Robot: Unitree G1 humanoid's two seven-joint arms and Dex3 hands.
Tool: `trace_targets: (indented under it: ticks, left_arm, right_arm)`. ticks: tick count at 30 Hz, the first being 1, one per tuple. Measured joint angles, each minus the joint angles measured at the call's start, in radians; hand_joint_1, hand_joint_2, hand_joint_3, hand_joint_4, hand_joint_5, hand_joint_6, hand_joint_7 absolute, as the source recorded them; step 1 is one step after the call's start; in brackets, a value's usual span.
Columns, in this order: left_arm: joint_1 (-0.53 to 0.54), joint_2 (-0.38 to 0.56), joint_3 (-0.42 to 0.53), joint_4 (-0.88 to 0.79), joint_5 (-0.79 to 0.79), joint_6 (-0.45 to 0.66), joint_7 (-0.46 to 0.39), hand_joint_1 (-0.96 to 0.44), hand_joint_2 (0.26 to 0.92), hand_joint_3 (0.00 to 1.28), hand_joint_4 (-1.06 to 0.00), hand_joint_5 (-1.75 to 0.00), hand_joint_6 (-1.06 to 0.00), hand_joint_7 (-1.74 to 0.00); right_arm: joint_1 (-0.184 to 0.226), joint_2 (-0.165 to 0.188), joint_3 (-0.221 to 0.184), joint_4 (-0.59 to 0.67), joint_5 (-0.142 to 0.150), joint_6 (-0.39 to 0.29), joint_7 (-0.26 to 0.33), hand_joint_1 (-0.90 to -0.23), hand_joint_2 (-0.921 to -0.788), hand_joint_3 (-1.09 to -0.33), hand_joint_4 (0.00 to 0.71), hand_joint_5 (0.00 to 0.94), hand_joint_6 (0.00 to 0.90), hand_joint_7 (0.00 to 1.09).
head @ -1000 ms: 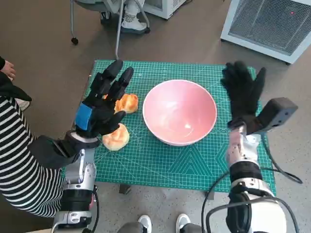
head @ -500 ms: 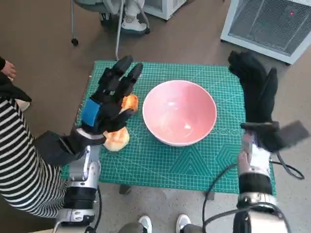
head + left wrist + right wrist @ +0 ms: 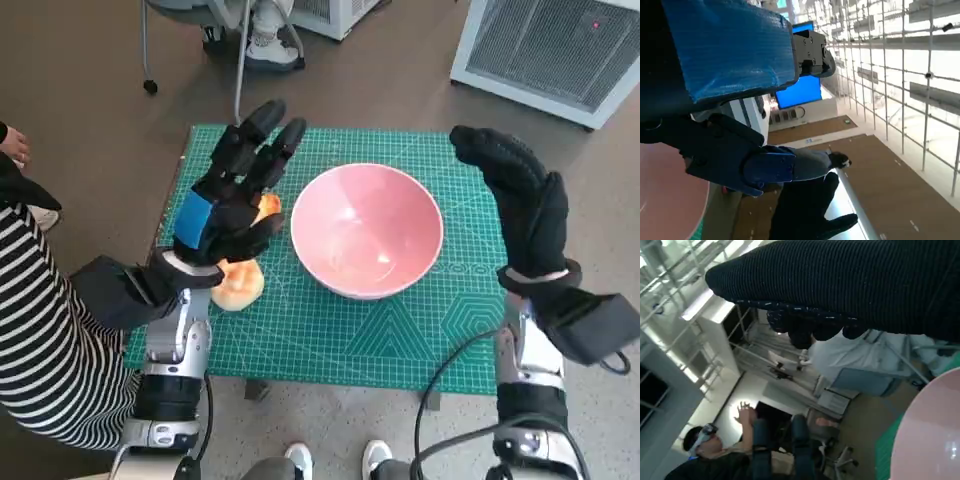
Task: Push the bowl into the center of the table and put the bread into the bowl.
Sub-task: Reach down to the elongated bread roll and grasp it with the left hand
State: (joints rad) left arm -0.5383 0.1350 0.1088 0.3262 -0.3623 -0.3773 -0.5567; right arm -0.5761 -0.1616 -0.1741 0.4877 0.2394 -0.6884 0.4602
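Head view: pink bowl (image 3: 367,230) on bench (image 3: 330,330), between both robot hands. Two bread pcs (image 3: 240,285) under left robot hand (image 3: 228,205), fingers spread, empty. Right robot hand (image 3: 520,205) raised beside bowl, open, empty.

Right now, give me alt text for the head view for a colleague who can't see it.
A pink bowl sits on a green mat, with both hands raised and holding nothing: the left hand above two bread rolls, the right hand beside the bowl.
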Motion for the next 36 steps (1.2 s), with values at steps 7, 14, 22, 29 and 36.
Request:
trace_targets:
  ticks: [7, 14, 22, 29, 36]
  left_arm:
    - [-0.007, 0.000, -0.002, -0.005, -0.002, 0.003, -0.012, -0.67, 0.921, 0.37, -0.15, 0.00, 0.00, -0.42]
    - [-0.008, 0.008, -0.002, -0.024, -0.003, 0.010, -0.020, -0.67, 0.921, 0.37, -0.15, 0.00, 0.00, -0.42]
    - [-0.042, 0.068, 0.013, 0.010, 0.049, -0.005, -0.019, -0.68, 0.921, 0.32, -0.17, -0.01, 0.00, -0.47]
    - [-0.104, 0.270, -0.017, 0.046, 0.315, 0.017, 0.025, -0.51, 0.840, 0.10, -0.21, -0.02, -0.02, -0.44]
    - [-0.210, 0.428, -0.058, 0.108, 0.481, 0.104, 0.052, -0.21, 0.750, 0.01, -0.21, 0.00, -0.12, -0.24]
  right_arm:
    - [0.014, 0.005, 0.018, -0.034, -0.005, 0.029, -0.014, -0.841, -0.921, -0.683, 0.168, 0.002, 0.087, 0.42]
    - [0.015, 0.005, 0.025, -0.044, -0.006, 0.046, -0.018, -0.844, -0.921, -0.681, 0.171, 0.003, 0.079, 0.43]
    - [0.015, 0.005, 0.026, -0.044, -0.007, 0.046, -0.022, -0.839, -0.921, -0.680, 0.173, 0.003, 0.072, 0.44]
    - [0.015, 0.005, 0.025, -0.044, -0.007, 0.046, -0.023, -0.833, -0.921, -0.680, 0.174, 0.003, 0.067, 0.45]
    - [0.014, 0.003, 0.021, -0.037, 0.000, 0.046, -0.023, -0.819, -0.921, -0.677, 0.176, 0.003, 0.064, 0.46]
